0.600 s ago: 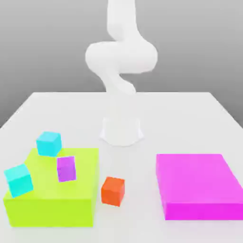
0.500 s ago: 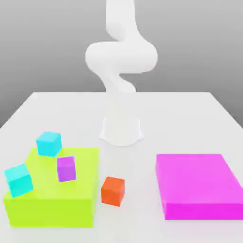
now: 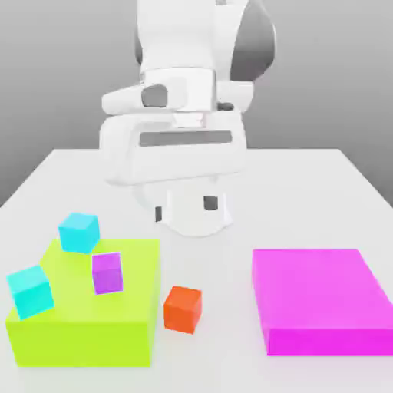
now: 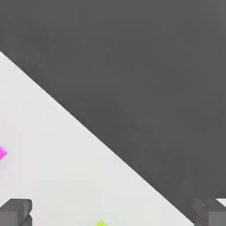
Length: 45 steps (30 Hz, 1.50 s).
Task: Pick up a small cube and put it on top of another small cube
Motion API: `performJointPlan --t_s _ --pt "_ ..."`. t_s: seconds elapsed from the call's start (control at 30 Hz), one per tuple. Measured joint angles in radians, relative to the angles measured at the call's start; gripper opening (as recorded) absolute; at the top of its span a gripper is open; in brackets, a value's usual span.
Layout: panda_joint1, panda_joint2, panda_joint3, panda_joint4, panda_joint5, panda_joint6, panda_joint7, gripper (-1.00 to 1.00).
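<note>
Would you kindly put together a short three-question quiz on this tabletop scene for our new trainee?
1. True or false: the orange-red cube sits on top of the lime-green block.
2. Which cube rests on the lime-green block's top face, well inside its edges? A) purple cube B) orange-red cube C) neither
3. Fill in: the end effector fingers are ____ and hold nothing.

Key
1. False: it stands on the table, beside the block.
2. A.
3. Open.
</note>
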Motion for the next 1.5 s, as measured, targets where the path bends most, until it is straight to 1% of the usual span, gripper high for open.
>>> performJointPlan --t_s 0.3,0.37,0.43,0.5,0.57,0.6,0.77,0.8,0.87,0.97,1.07,1.1,1.13,1.3,1.5 --pt "0.056 0.226 -0.078 -0.175 0.016 0.164 -0.412 0.0" --pt "0.061 0.292 -0.067 -0.18 0.08 0.215 -0.491 0.0" --pt "0.042 0.364 -0.019 -0.171 0.184 0.27 -0.573 0.0" --pt "-0.027 0.436 0.073 -0.157 0.283 0.326 -0.648 0.0" --pt "-0.116 0.507 0.177 -0.144 0.341 0.384 -0.691 0.0" --pt "-0.145 0.53 0.209 -0.14 0.354 0.404 -0.701 -1.0" --pt "-0.145 0.53 0.209 -0.14 0.354 0.401 -0.701 -1.0" --pt "-0.16 0.542 0.225 -0.138 0.361 0.411 -0.706 -1.0" --pt "-0.127 0.506 0.184 -0.145 0.331 0.382 -0.685 -1.0" --pt "-0.078 0.407 0.103 -0.164 0.205 0.305 -0.592 -1.0" --pt "-0.097 0.3 0.089 -0.185 0.085 0.219 -0.505 -1.0" --pt "-0.101 0.273 0.089 -0.18 0.079 0.197 -0.492 -1.0" --pt "-0.097 0.256 0.09 -0.16 0.099 0.182 -0.486 -1.0" --pt "-0.164 0.218 0.055 0.005 0.161 0.036 -0.342 -1.0" --pt "-0.289 0.202 -0.003 0.18 0.133 -0.171 -0.103 -1.0"
